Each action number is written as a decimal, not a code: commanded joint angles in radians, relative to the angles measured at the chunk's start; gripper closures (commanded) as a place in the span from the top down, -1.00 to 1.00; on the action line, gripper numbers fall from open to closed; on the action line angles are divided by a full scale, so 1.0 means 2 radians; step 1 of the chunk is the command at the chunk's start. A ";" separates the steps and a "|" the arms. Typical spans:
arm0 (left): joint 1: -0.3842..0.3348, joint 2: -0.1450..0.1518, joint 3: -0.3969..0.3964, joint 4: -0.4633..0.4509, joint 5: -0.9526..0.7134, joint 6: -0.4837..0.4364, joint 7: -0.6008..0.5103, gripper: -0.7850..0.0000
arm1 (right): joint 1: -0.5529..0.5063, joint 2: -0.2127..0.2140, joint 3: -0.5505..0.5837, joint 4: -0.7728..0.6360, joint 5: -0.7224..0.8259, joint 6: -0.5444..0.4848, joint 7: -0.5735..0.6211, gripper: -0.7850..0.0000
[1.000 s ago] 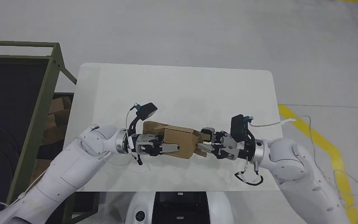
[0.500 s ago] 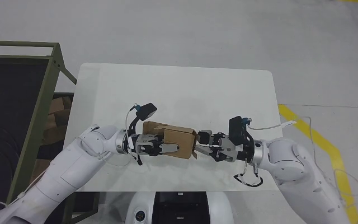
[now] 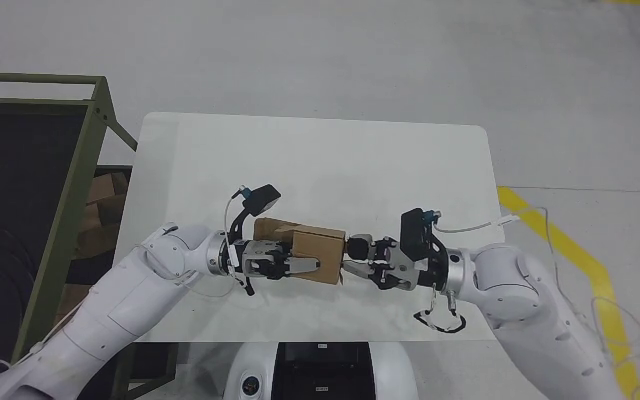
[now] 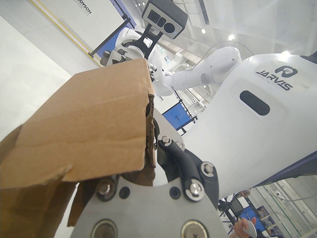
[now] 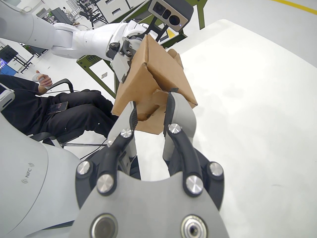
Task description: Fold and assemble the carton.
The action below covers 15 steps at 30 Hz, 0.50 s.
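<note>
Lettering stands on the white wall panel (image 4: 74, 1).

Two white robot arms, seen from above, are brought in at opposite ends of a carton (image 3: 318, 248). The L arm (image 3: 150, 290) is bent at the elbow, w/ the forearm laid toward the carton's L end and the L wrist (image 3: 215, 255) just beside that end. The L gripper (image 3: 296, 265) is clamped on the carton, w/ fingers (image 3: 305, 266) laid along the side nearest the robot. The R arm (image 3: 520, 290) is bent likewise, forearm pointed at the carton's R end, R wrist (image 3: 450, 270) near it. The R gripper (image 5: 151, 102) is held at that end, fingers parted, tips at the end flaps w/ a flap edge seen between them. The grippers are faced toward each other across the carton.
</note>
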 commanded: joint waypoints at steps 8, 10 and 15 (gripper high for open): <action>-0.003 0.002 0.005 0.001 -0.002 -0.003 0.003 -1.00 | 0.013 -0.001 -0.015 0.017 0.017 -0.028 0.000 -0.53; -0.003 0.003 0.006 0.001 -0.001 -0.003 0.003 -1.00 | 0.016 -0.001 -0.018 0.021 0.021 -0.033 0.000 -0.54; -0.006 0.004 0.011 -0.001 -0.001 -0.003 0.003 -1.00 | 0.026 -0.002 -0.026 0.031 0.026 -0.035 -0.001 -0.64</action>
